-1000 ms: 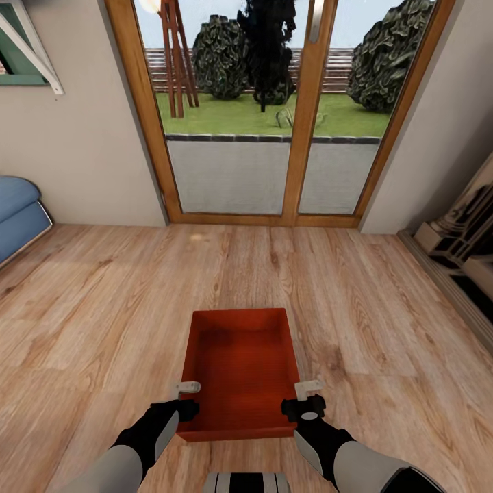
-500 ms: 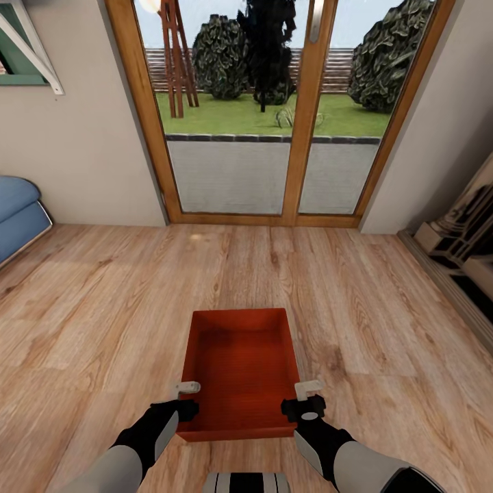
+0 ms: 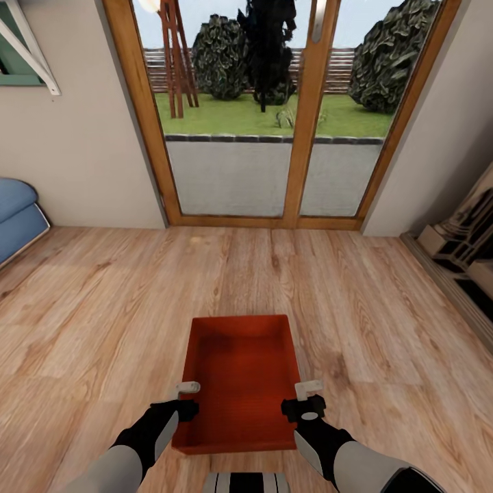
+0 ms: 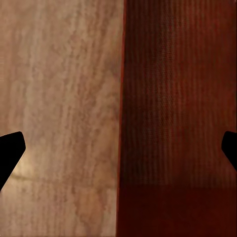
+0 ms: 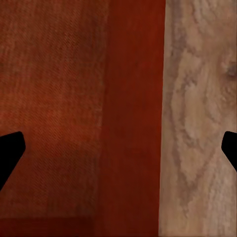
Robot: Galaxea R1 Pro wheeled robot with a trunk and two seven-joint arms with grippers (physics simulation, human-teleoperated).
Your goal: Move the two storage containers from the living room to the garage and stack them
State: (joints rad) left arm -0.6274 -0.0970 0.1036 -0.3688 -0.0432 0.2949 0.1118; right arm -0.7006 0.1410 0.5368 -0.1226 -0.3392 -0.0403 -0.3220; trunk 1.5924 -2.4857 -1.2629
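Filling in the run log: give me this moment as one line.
place: living room, glass doors ahead | object: orange-red ribbed lidless bin on wood-plank floor | left gripper: open, astride left wall | right gripper: open, astride right wall

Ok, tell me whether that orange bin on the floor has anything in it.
Empty. The head view looks straight into the storage container, and its ribbed bottom is bare; both wrist views show bare ribbed surface too.
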